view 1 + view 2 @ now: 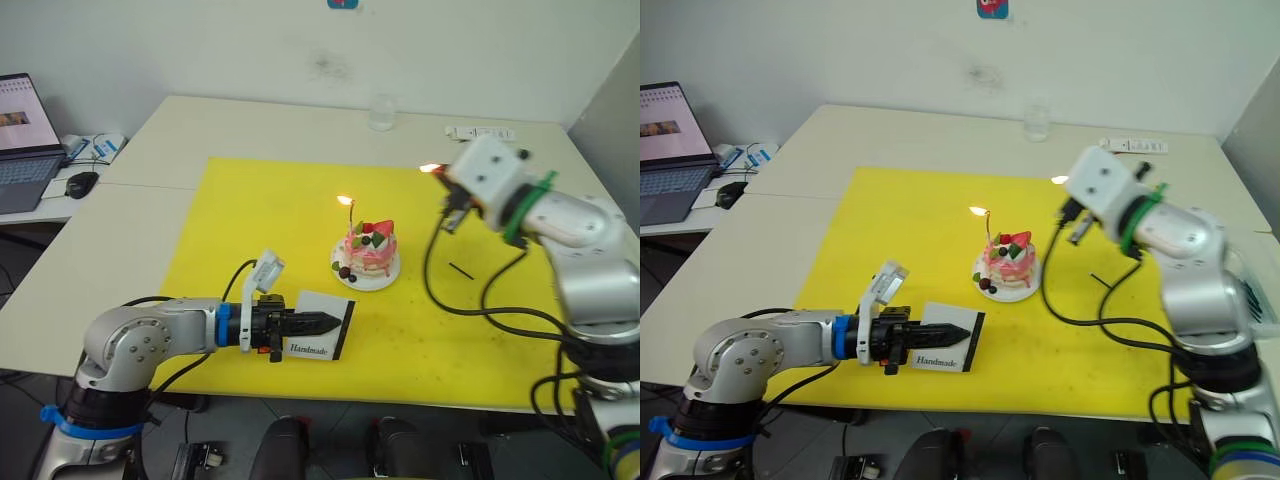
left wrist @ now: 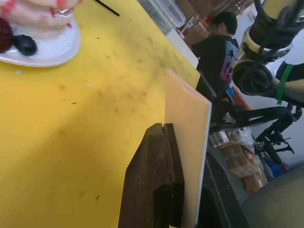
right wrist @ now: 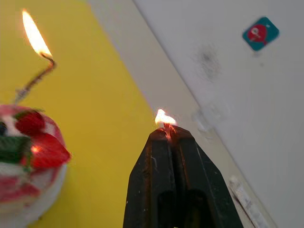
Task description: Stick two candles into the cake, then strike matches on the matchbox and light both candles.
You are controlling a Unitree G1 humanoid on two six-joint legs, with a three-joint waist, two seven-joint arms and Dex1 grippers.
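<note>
The pink cake (image 1: 370, 246) sits on its white plate (image 1: 366, 276) in the middle of the yellow mat. One thin candle (image 1: 349, 217) stands in it, bent at the tip and burning. To the right of the cake and raised above the mat, my right gripper (image 3: 166, 136) is shut on a match whose tip flames (image 1: 430, 168) just past the fingertips. Low at the mat's front, my left gripper (image 1: 335, 322) is shut on the white matchbox (image 1: 322, 337), holding it on edge. Another dark match (image 1: 460, 270) lies on the mat right of the cake.
A yellow mat (image 1: 260, 200) covers the table's middle. A clear glass (image 1: 381, 112) and a white power strip stand at the far edge. A laptop (image 1: 25, 140) and mouse (image 1: 82, 183) are at far left. A person (image 2: 221, 45) is beyond the table.
</note>
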